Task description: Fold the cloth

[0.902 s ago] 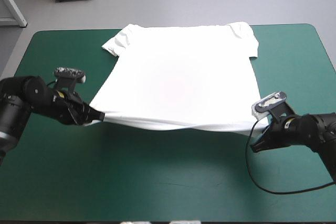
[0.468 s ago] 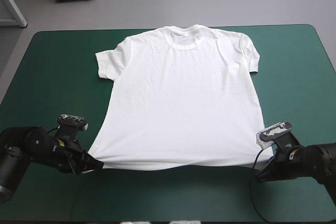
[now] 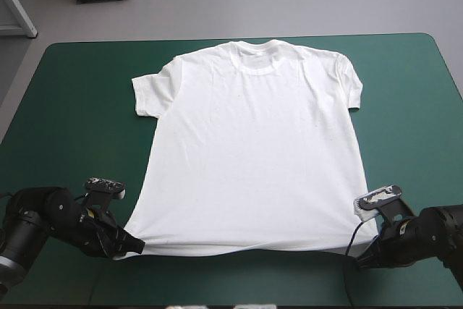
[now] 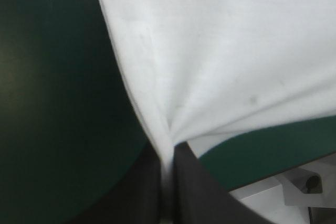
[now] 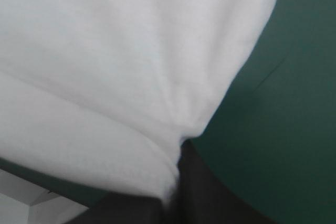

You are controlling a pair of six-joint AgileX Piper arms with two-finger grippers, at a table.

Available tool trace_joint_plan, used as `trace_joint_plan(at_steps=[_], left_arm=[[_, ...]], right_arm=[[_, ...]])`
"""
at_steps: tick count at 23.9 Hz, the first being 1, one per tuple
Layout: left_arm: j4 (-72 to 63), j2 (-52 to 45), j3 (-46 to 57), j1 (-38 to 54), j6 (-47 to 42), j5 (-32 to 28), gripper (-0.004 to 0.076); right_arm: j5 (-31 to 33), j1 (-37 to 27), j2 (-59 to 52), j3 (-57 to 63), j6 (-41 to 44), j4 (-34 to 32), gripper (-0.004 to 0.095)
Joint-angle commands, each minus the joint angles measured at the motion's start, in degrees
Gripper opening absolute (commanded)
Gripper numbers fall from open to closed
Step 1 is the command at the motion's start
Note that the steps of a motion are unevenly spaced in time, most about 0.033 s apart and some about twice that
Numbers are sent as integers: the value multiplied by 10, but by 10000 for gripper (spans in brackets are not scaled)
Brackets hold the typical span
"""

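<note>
Your left tool [image 3: 129, 242] and right tool [image 3: 364, 257] pinch the T-shirt [image 3: 253, 150] hem, 7 and 5 o'clock. Pull unevenly and it skews.

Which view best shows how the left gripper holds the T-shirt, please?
The left wrist view: the left gripper is shut on the T-shirt, its hem corner pinched between the black fingers, creases fanning out. The high view shows that grip small at the near left corner; the right wrist view shows only the other corner.

Plain white T-shirt [image 3: 249, 150]; solid teal-green cover [image 3: 72, 85]; black fingers [image 4: 205, 198]
</note>
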Motion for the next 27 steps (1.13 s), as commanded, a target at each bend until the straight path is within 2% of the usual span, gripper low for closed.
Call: trace_joint_plan(at_steps=[1,4,5,13,16,17,21,23,27], left_arm=[[-8,-12,-10,-3,-2,34,-8],[-18,-16,-10,-3,-2,35,34],[-20,-19,-10,-3,7,35,75],[-21,-56,-26,-3,-15,35,414],[-12,-54,-111,-3,-15,25,419],[4,-40,-157,-3,-15,-3,419],[25,18,-232,-3,-15,-73,419],[26,97,-284,-2,-15,-114,419],[25,223,-351,-2,-9,-144,419]], right_arm=[[23,1,-5,-14,3,-12,-14],[52,1,-5,-14,6,-6,44],[58,1,-5,-15,6,-7,85],[58,1,-9,-84,43,-14,537],[48,1,-2,-150,74,-50,540],[28,1,13,-182,95,-78,540],[-20,1,73,-234,120,-118,540],[-45,0,157,-292,140,-116,540],[-52,0,295,-409,140,-117,540]])
